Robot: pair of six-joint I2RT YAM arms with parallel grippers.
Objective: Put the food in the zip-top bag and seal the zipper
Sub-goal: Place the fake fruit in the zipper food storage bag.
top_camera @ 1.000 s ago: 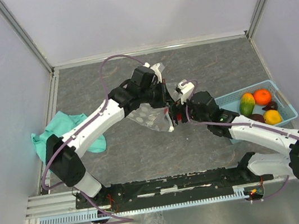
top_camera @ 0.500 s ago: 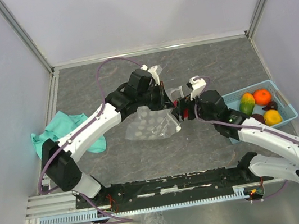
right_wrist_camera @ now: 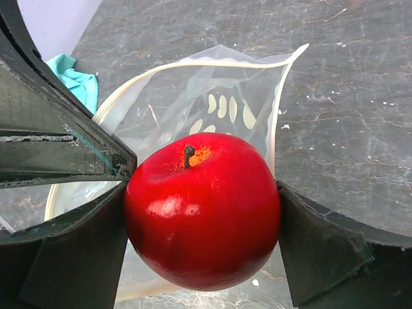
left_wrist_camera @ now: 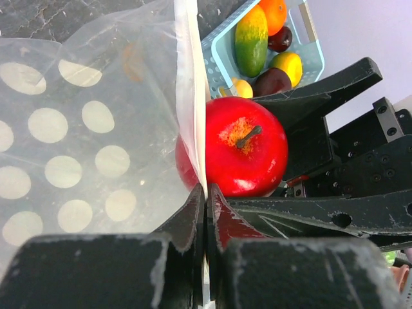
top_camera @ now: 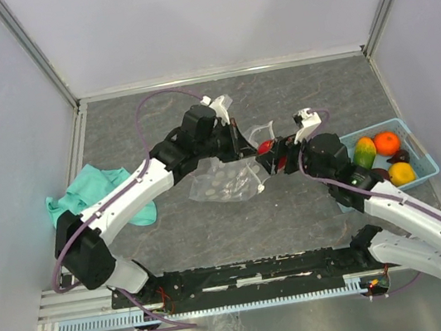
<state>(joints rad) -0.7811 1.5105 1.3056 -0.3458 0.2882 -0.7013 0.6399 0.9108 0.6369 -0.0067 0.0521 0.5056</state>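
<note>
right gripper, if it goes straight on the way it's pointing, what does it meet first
The open mouth of the bag. The right gripper, holding the apple, points right into it, so the apple would likely enter and touch the dotted film first, though depth is unclear.

A crumpled teal cloth [top_camera: 81, 187] lies at the left edge of the grey marbled tabletop [top_camera: 214, 229]; a light blue plastic basket [top_camera: 423, 153] sits well apart at the right edge.
</note>
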